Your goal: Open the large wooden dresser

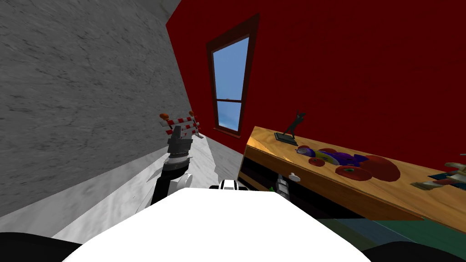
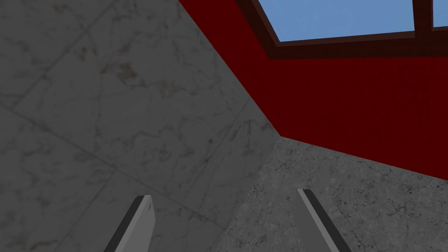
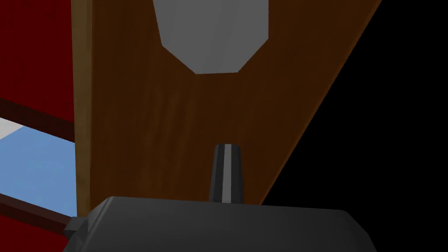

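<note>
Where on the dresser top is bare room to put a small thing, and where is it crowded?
The dresser top is bare at its left end, between the dark figurine and the front edge, and along the front strip before the toy car. The middle around the car is crowded, as is the far end by the pale items.

Dresser (image 1: 327,188): its right end runs past the head view's edge.
Knob (image 3: 212,39): pale grey, its far part cut off by the picture's edge.
Right gripper (image 1: 282,184): very small in the head view, not readable there.
Red and purple shapes (image 1: 350,164) on the dresser's top: I cannot tell what they are.
Pale things (image 1: 448,178) beside them: cut by the edge, unclear.
</note>
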Available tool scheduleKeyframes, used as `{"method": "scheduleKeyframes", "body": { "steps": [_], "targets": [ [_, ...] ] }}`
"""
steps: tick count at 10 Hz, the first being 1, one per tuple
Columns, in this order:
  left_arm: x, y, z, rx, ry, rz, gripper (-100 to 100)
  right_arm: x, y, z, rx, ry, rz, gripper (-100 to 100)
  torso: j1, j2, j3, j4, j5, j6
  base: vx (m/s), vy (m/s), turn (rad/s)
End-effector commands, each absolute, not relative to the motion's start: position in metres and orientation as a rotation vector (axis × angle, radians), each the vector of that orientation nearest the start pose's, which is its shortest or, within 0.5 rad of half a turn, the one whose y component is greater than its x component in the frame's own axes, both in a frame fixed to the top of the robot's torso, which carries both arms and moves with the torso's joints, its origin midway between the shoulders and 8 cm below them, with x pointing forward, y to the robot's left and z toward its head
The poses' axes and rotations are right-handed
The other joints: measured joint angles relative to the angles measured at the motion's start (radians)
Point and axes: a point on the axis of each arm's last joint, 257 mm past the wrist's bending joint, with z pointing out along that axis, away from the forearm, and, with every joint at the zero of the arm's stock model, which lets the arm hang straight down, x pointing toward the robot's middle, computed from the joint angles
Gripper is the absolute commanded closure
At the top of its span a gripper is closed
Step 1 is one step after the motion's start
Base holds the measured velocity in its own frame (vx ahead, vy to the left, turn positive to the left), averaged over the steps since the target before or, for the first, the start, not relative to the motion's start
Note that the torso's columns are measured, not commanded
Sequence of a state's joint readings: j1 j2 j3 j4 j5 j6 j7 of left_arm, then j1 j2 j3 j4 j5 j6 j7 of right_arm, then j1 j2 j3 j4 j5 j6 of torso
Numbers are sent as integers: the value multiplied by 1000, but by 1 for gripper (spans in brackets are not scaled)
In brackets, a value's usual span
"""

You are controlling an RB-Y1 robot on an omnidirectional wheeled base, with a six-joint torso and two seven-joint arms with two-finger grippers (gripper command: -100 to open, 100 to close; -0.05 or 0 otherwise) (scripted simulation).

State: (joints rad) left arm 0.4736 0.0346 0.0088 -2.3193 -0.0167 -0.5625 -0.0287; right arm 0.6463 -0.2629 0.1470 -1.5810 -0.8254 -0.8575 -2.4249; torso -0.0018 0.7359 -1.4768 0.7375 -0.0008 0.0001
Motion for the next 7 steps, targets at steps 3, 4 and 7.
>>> {"method": "scheduleKeyframes", "body": {
  "steps": [3, 4, 7],
  "targets": [
    [326, 268, 61, -509, 567, -1295, 0, 291, -387, -322, -1417, 1238, -1844, 100, 2, -2, -2, -1, 1, 0, 16, -2, 0],
    [326, 268, 61, -509, 567, -1295, 0, 291, -387, -322, -1442, 1223, -1864, 100, 2, 1, 0, 0, 1, 0, 13, -2, 0],
    [326, 268, 61, -509, 567, -1295, 0, 287, -391, -317, -1414, 1240, -1879, 100, 2, 4, 2, 1, 1, 0, -3, 2, -23]
  ]
}}
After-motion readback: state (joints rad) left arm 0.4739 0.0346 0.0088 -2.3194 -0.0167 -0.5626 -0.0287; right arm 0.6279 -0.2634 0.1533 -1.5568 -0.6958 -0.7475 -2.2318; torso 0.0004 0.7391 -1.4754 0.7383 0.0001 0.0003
